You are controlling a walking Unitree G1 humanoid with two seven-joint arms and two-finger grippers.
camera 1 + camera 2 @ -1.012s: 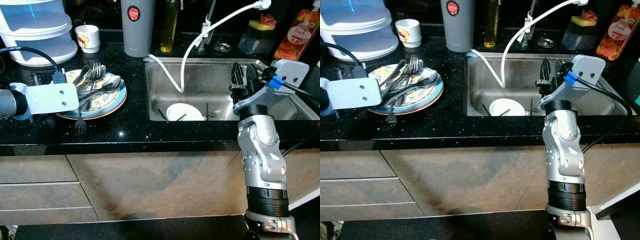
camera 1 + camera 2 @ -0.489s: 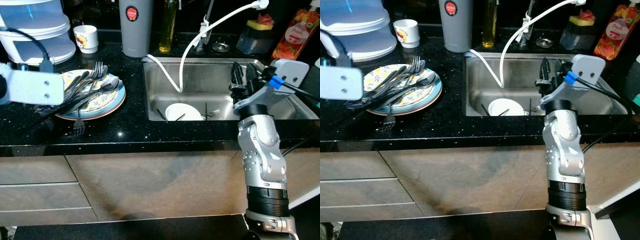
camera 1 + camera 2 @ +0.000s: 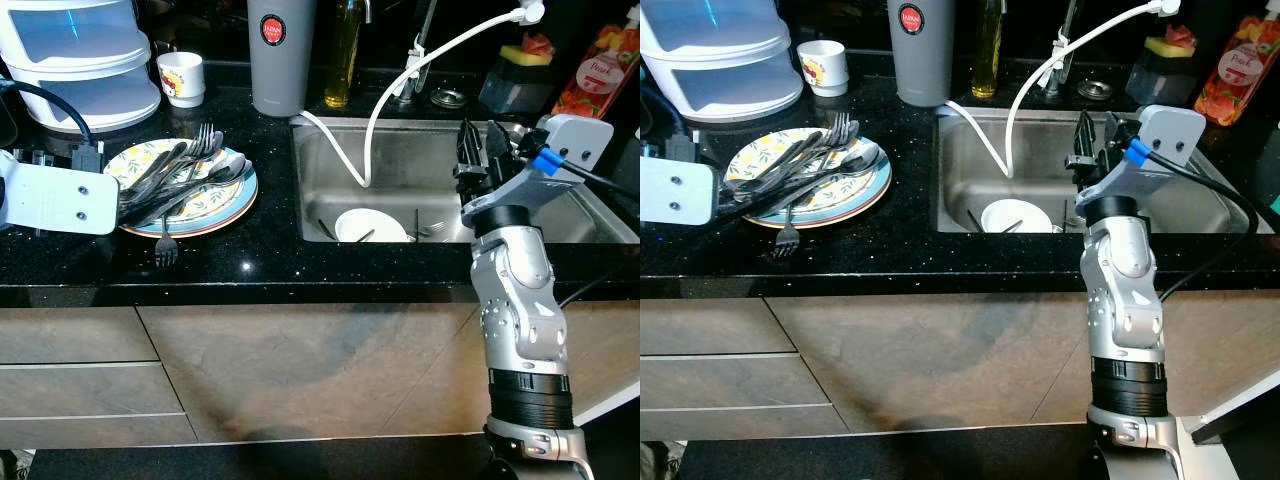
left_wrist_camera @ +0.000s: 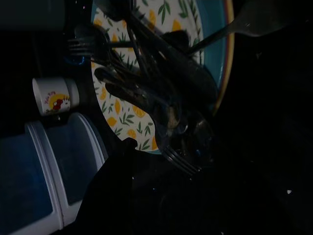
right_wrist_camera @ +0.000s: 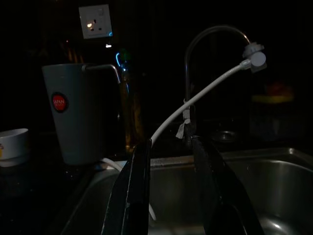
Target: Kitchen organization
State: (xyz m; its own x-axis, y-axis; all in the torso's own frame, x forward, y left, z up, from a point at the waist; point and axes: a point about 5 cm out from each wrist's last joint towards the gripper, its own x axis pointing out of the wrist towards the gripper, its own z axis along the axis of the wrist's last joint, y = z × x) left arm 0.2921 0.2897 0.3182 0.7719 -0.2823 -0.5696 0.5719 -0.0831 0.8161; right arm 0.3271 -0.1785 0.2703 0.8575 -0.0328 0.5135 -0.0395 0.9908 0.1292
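Hiding its fingertips behind its wrist plate, left gripper (image 3: 110,205) state unclear, right gripper (image 5: 171,191) spread over sink (image 3: 400,160).

The right arm stands upright; right gripper (image 3: 478,150) holds its fingers (image 5: 137,196) slightly parted. The left arm (image 3: 55,198) extends in from the left, its fingers hidden.

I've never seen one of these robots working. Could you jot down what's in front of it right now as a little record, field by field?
Place: black kitchen counter with a steel sink
Plate: patterned plate left of the sink, piled with cutlery
Loose fork: fork lying off the plate's front edge
In sink: white bowl; white hose hanging in
Behind: grey tumbler, small cup
Left gripper: at the plate, fingers too dark to judge
Right gripper: raised over the sink, open, empty
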